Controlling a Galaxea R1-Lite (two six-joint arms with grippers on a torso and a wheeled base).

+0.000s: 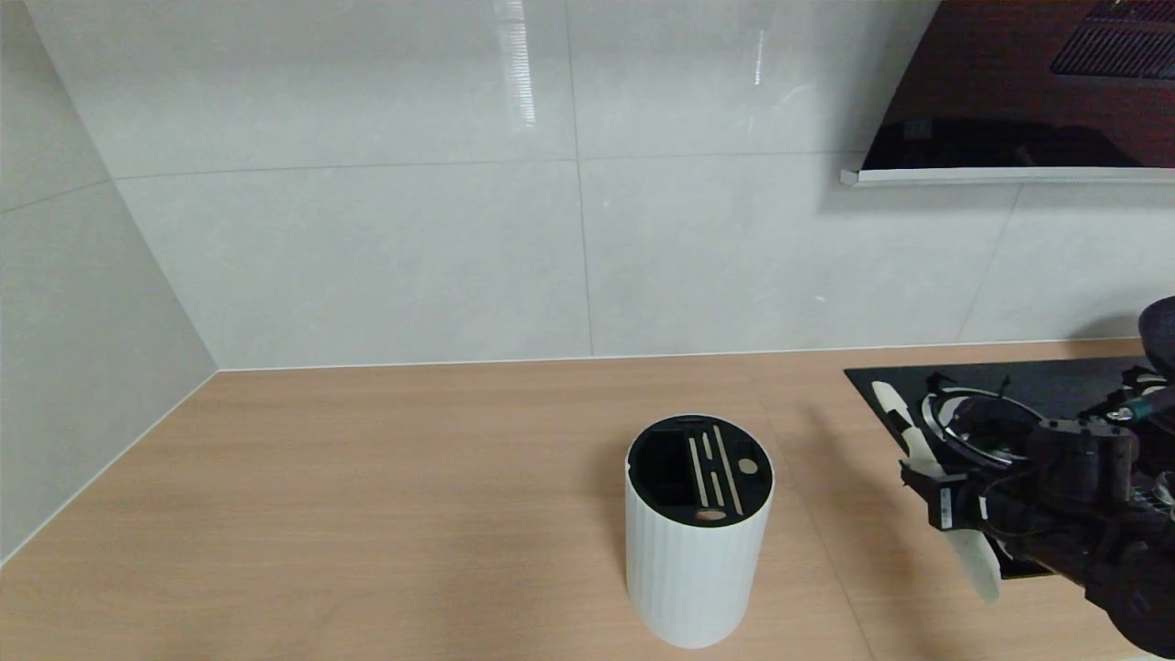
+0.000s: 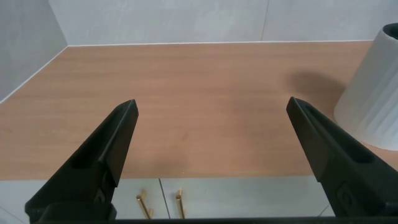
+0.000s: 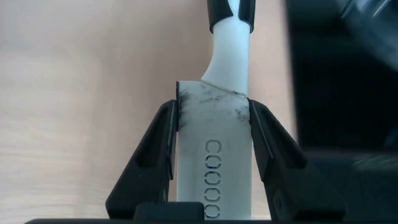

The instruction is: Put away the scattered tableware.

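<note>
On the right of the wooden desk (image 1: 413,477), a black hob (image 1: 1028,386) lies under a dark range hood (image 1: 1028,92). We count one white ribbed holder (image 1: 698,569) with a slotted black top, left of the hob. We see one long white utensil (image 1: 895,413), scuffed grey, clamped in the right gripper (image 3: 213,106) jaws at the hob's left edge. The left gripper (image 2: 210,104) sits by the desk's near edge, jaws wide.

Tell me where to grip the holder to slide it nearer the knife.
Probably best: grip the holder across its ribbed side wall, near mid-height, coming level from the robot's left, the side of the open left gripper. It stands upright and round, so the wall gives two opposed faces; the slotted top gives none. The right gripper is shut on the knife.
</note>
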